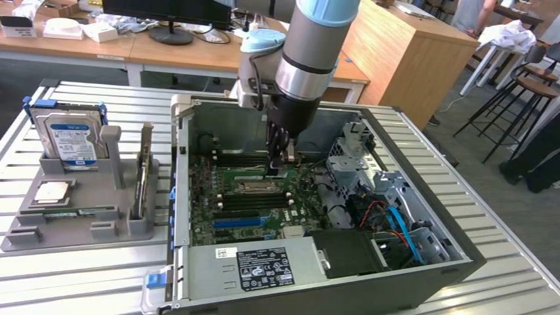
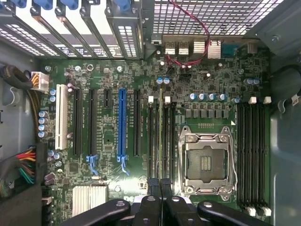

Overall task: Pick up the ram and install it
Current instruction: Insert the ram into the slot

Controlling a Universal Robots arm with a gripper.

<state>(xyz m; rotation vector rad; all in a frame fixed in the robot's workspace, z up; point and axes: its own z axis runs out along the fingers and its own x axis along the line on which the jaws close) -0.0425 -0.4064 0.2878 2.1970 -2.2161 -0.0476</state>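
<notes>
The arm is cut off by the exterior view's top edge. The ram shows just its thin edge — chips hidden, and the gripper covers one end.

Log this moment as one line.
gripper: shut, inside computer case | over memory slots beside empty CPU socket | ram: edge-on among slots, at fingertips, grip unclear

A slatted metal tabletop spans the lower frame. Behind it, at upper left, stand wooden desks carrying a monitor. At upper right are a wooden cabinet, tall stools and grey floor.
</notes>
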